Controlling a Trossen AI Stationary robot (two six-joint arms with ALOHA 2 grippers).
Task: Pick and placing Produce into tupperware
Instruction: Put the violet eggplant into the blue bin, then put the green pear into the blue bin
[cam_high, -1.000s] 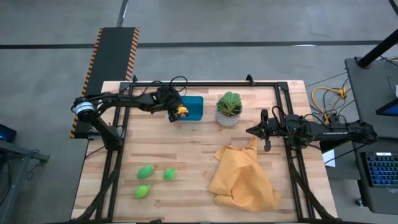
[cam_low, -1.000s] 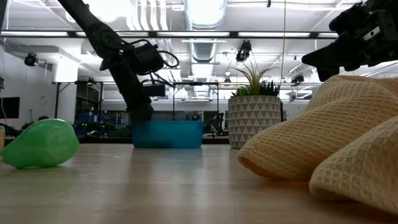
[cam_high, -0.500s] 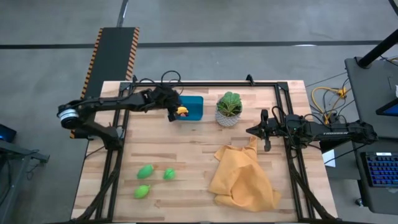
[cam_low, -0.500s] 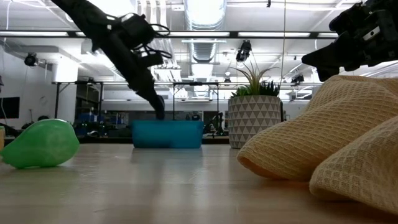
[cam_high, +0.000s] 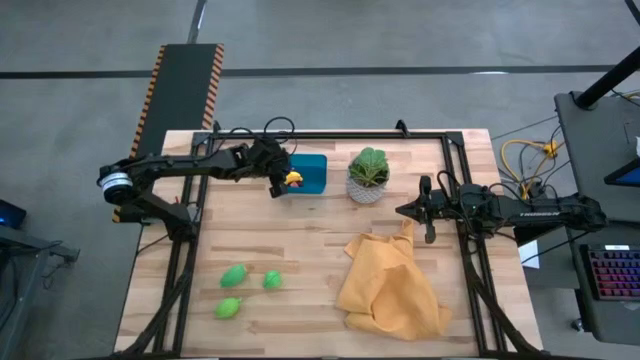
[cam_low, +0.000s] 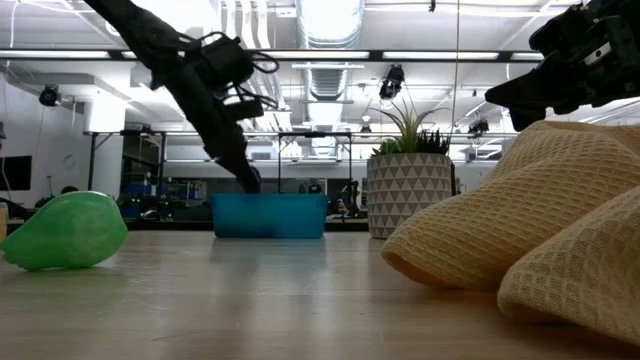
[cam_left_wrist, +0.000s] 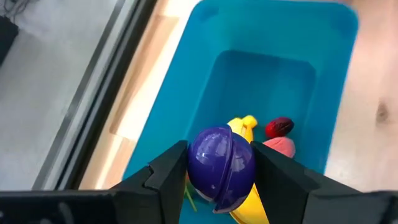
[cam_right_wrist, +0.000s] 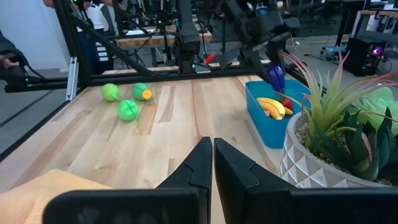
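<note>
One purple piece (cam_left_wrist: 221, 168) is pinched between the fingers of your left tool (cam_left_wrist: 217, 180), which hangs over the near end of the blue tub (cam_left_wrist: 323, 81) at the far side of the surface (cam_high: 300, 250). Lower it a little and keep it inside the walls before you let go, so that it drops beside the banana (cam_left_wrist: 245, 134) and the red bits (cam_left_wrist: 278, 127) instead of bouncing out. The left wrist view shows what lies in the tub; the high view shows three green pieces (cam_high: 234, 274) waiting near the front, well apart from the tub. Your right tool (cam_high: 408, 211) waits pressed shut and empty beside the yellow cloth (cam_high: 390, 285).
</note>
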